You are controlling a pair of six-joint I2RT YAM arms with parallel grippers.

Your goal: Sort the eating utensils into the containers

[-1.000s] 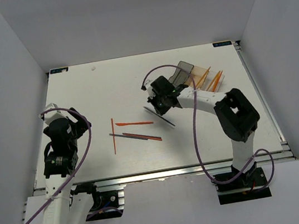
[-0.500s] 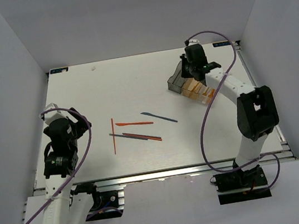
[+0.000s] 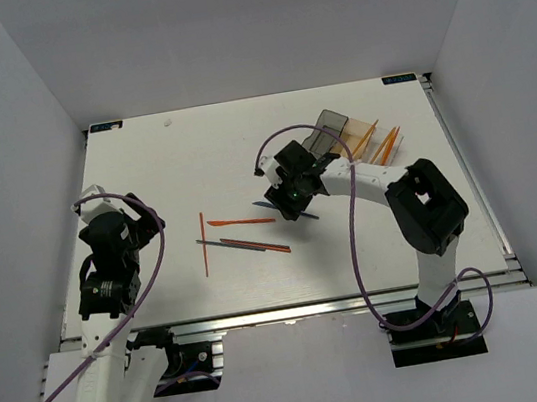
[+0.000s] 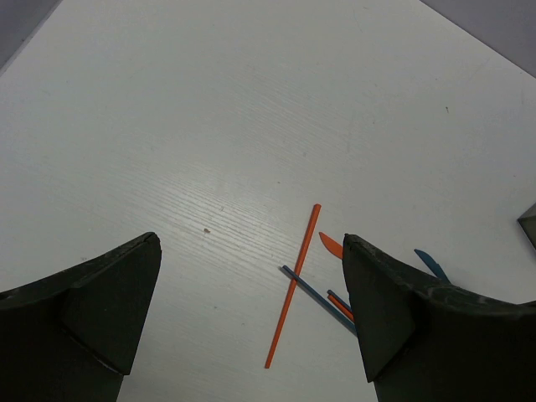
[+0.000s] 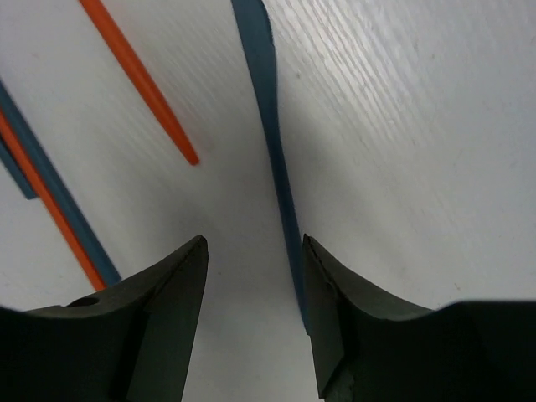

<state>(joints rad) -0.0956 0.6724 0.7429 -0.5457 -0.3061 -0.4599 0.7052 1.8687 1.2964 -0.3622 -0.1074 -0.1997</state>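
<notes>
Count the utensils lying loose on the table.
6: an orange stick at left, an orange knife, two blue-grey sticks and a red stick overlapping, and a blue knife under the right end effector. Overlap may hide another.

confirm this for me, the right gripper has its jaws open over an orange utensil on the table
Wrong colour. The right gripper has its jaws open over a dark blue utensil on the table; the orange stick lies off to one side. The right wrist view shows it.
</notes>
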